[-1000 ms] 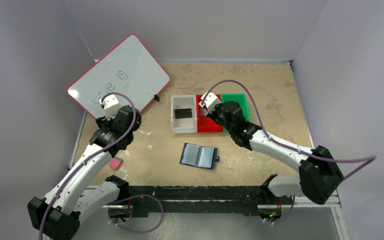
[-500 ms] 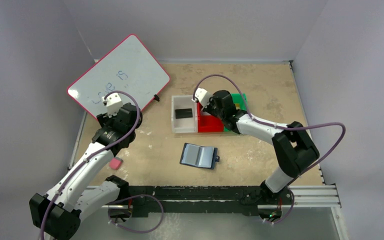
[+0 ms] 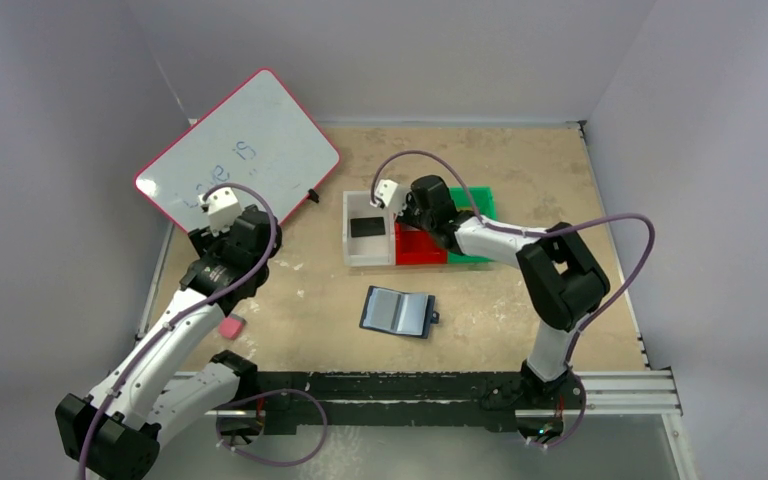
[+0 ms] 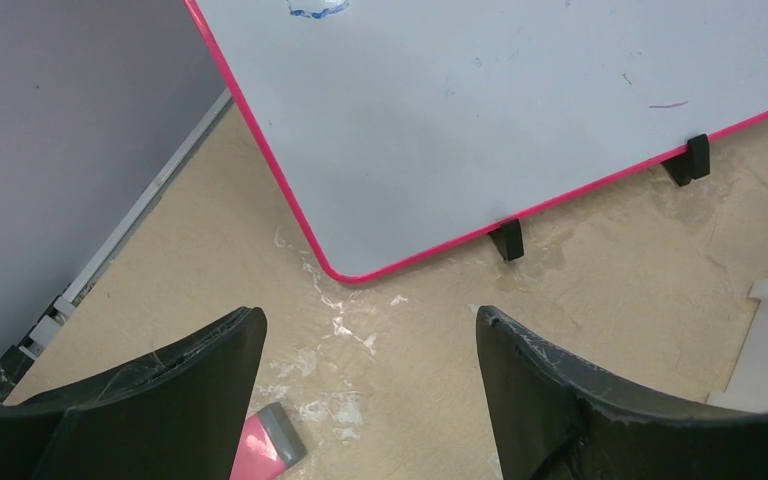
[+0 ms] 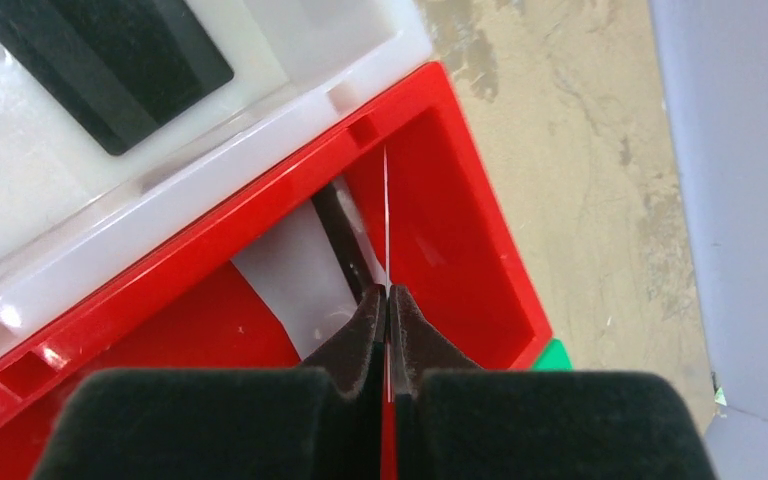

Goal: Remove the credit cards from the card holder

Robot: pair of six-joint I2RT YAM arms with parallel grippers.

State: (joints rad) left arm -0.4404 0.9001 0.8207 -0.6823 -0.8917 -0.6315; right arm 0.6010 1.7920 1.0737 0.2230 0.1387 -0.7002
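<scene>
The card holder lies open on the table, dark navy outside with light blue pockets showing. A black credit card lies in the white bin; it also shows in the right wrist view. My right gripper hangs over the red bin, shut on a thin credit card seen edge-on, so its colour is unclear. A pale grey flat shape shows on the red bin's floor. My left gripper is open and empty, above bare table near the whiteboard.
A pink-framed whiteboard leans at the back left, and its corner shows in the left wrist view. A pink eraser lies by my left arm and shows in the left wrist view. A green bin stands right of the red bin. Walls enclose the table.
My right gripper has swung left across the bins, from the red-green side to over the red bin next to the white one. The left arm has barely moved.
</scene>
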